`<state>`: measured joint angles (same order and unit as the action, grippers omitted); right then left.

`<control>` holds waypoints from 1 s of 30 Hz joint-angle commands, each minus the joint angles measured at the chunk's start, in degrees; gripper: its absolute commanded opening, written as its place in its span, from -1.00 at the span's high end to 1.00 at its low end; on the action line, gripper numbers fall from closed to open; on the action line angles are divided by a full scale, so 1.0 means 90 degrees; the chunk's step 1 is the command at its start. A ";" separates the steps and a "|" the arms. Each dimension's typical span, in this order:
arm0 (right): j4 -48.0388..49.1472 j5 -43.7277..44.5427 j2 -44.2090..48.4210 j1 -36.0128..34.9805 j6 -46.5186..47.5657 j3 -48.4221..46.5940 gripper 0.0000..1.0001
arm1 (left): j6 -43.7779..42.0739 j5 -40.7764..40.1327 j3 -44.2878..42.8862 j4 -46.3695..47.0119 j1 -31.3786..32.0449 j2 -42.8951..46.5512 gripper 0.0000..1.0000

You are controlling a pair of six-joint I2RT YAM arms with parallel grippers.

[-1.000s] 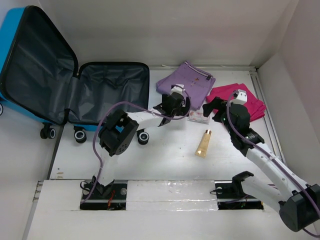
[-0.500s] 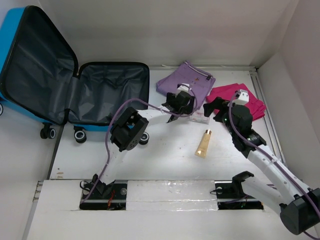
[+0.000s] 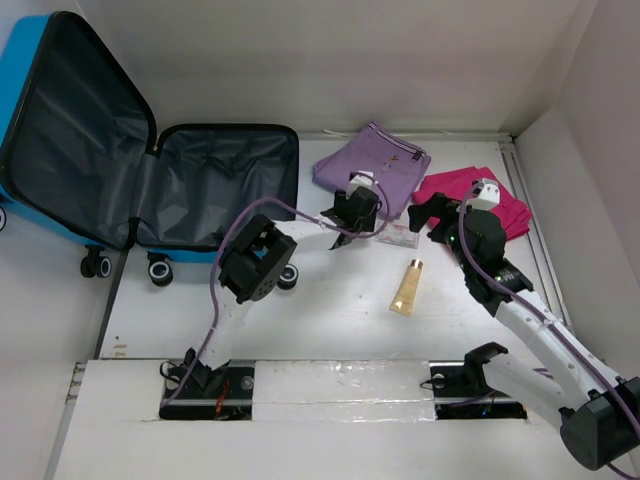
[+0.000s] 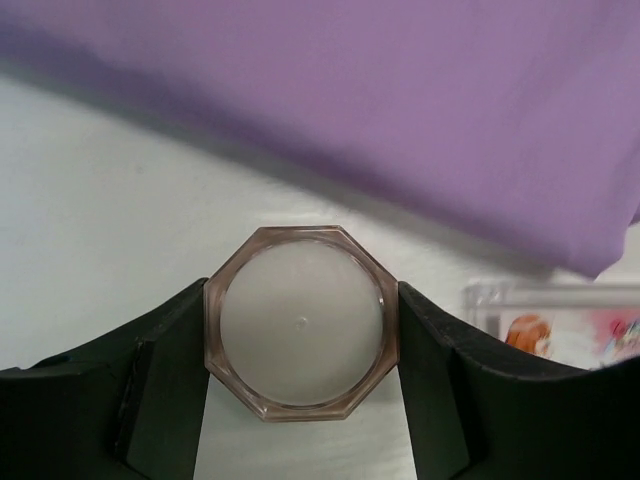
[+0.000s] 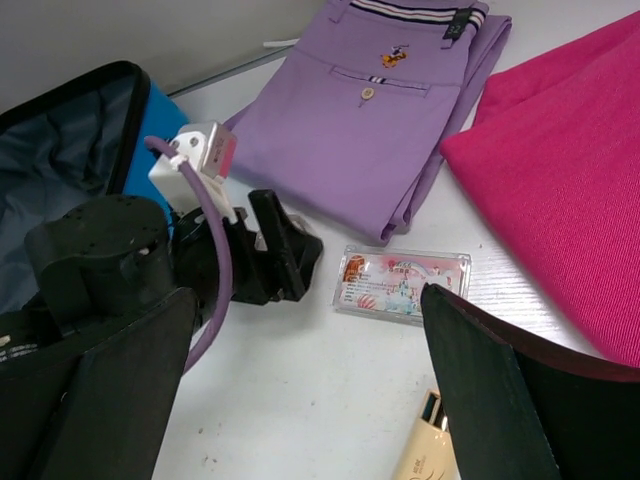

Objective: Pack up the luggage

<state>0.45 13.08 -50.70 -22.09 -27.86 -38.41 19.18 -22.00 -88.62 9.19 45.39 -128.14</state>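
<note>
The luggage (image 3: 215,185) lies open at the back left, blue shell with dark lining, nothing in it. My left gripper (image 3: 350,222) is down on the table just in front of the folded purple trousers (image 3: 375,160). In the left wrist view both black fingers (image 4: 170,385) press the sides of a small octagonal clear jar (image 4: 300,320) with a white top, standing on the table. My right gripper (image 3: 432,215) hovers open by the pink garment (image 3: 480,195); nothing is between its fingers (image 5: 480,390).
A clear card case (image 3: 398,236) with a cartoon print lies right of the left gripper. A cream tube (image 3: 407,286) lies nearer the front. The pink garment sits against the right wall. The luggage's wheels (image 3: 160,270) face the table's front left.
The left gripper came down to the table, then its jaws came in from wide open onto the jar. The right arm barely shifted.
</note>
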 commanded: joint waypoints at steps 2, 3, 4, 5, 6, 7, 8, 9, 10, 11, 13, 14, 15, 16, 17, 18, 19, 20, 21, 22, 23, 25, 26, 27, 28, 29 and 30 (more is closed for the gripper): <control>0.0282 -0.0037 0.0028 0.0042 0.0029 -0.0146 -0.99 | 0.0076 -0.0279 0.0559 0.0121 0.0016 0.1091 0.20; 0.0282 -0.0037 0.0028 0.0042 0.0029 -0.0146 -0.99 | 0.0076 -0.0280 0.0559 0.0121 0.0016 0.1306 0.20; 0.0282 -0.0095 0.0028 0.0042 0.0029 -0.0146 -0.99 | 0.0076 -0.0377 0.0743 0.0189 0.0016 0.1762 0.17; 0.0282 -0.0096 0.0028 0.0042 0.0029 -0.0146 -0.99 | 0.0076 -0.0436 0.0813 0.0190 -0.0042 0.1999 0.17; 0.0282 -0.0096 0.0028 0.0042 0.0029 -0.0146 -0.97 | 0.0076 -0.0514 0.0881 0.0257 -0.0043 0.2243 0.17; 0.0282 -0.0096 -0.0030 0.0042 0.0029 -0.0146 -0.97 | 0.0076 -0.0592 0.1036 0.0326 -0.0130 0.2477 0.17; 0.0282 -0.0096 -0.0031 0.0042 0.0029 -0.0146 -0.97 | 0.0076 -0.0796 0.1125 0.0326 -0.0256 0.2924 0.17; 0.0282 -0.0154 -0.0031 -0.0016 0.0029 -0.0146 -0.97 | 0.0076 -0.0914 0.1232 0.0510 -0.0345 0.3122 0.14; 0.0282 -0.0155 -0.0031 -0.0017 0.0029 -0.0146 -0.97 | 0.0076 -0.1041 0.1340 0.0570 -0.0442 0.3288 0.14; 0.0282 -0.0213 -0.0031 -0.0017 0.0029 -0.0146 -0.97 | 0.0076 -0.1187 0.1495 0.0571 -0.0733 0.3493 0.10; 0.0351 -0.0291 -0.0090 -0.0017 0.0029 -0.0146 -0.97 | 0.0356 -0.1481 0.1556 0.0329 -0.1135 0.3495 0.06; 0.0351 -0.0291 -0.0157 -0.0017 0.0029 -0.0146 -0.97 | 0.0543 -0.1481 0.1556 0.0162 -0.1359 0.3495 0.03; 0.0351 -0.0291 -0.0235 -0.0017 0.0029 -0.0146 -0.97 | 0.0728 -0.1568 0.1623 0.0054 -0.1796 0.3408 0.03; 0.0351 -0.0349 -0.0236 -0.0017 0.0029 -0.0146 -0.97 | 0.0924 -0.1676 0.1692 -0.0034 -0.2004 0.3407 0.03; 0.0351 -0.0350 -0.0323 -0.0017 0.0029 -0.0146 -0.97 | 0.1109 -0.1783 0.1828 0.0023 -0.2180 0.3349 0.03; 0.0409 -0.0350 -0.0324 -0.0075 0.0029 -0.0146 -0.97 | 0.1498 -0.1852 0.2158 0.0024 -0.2510 0.3349 -0.01; 0.0409 -0.0205 -0.0401 -0.0075 0.0029 -0.0146 -0.97 | 0.1685 -0.1756 0.2325 0.0111 -0.2688 0.3349 -0.04; 0.0409 -0.0145 -0.0460 -0.0075 0.0029 -0.0146 -0.97 | 0.1842 -0.1591 0.2501 0.0266 -0.2873 0.3349 -0.08; 0.0409 -0.0145 -0.0586 -0.0075 0.0029 -0.0146 -0.97 | 0.2027 -0.1425 0.2783 0.0268 -0.3059 0.3349 -0.20; 0.0409 -0.0077 -0.0655 -0.0075 0.0029 -0.0146 -0.97 | 0.2319 -0.1201 0.2892 0.0374 -0.3379 0.3271 -0.30; 0.0409 -0.0077 -0.0714 -0.0133 0.0029 -0.0146 -0.97 | 0.2496 -0.1198 0.2961 0.0317 -0.3508 0.3271 -0.44; 0.0409 0.0079 -0.0842 -0.0202 -0.0029 -0.0146 -0.97 | 0.2790 -0.1004 0.2962 0.0161 -0.3714 0.3212 -0.86; 0.0409 0.0292 -0.0929 -0.0289 -0.0030 -0.0146 -0.97 | 0.2887 -0.1003 0.3039 0.0160 -0.3715 0.3309 -0.99; 0.0245 0.0449 -0.0929 -0.0290 -0.0126 -0.0146 -0.97 | 0.2888 -0.1003 0.3098 0.0218 -0.3715 0.3416 -1.00; -0.0105 0.0654 -0.0929 -0.0358 -0.0214 -0.0146 -0.97 | 0.2888 -0.0916 0.3273 0.0316 -0.3715 0.3562 -1.00; -0.0282 0.0830 -0.0929 -0.0358 -0.0215 -0.0146 -0.97 | 0.2888 -0.0770 0.3390 0.0442 -0.3579 0.3960 -1.00; -0.0458 0.1131 -0.0929 -0.0358 -0.0283 -0.0011 -0.97 | 0.2811 -0.0769 0.3517 0.0705 -0.3510 0.4206 -1.00</control>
<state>-1.04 16.23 -59.51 -24.69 -28.75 -38.41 41.89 -31.00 -58.28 9.65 11.55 -99.44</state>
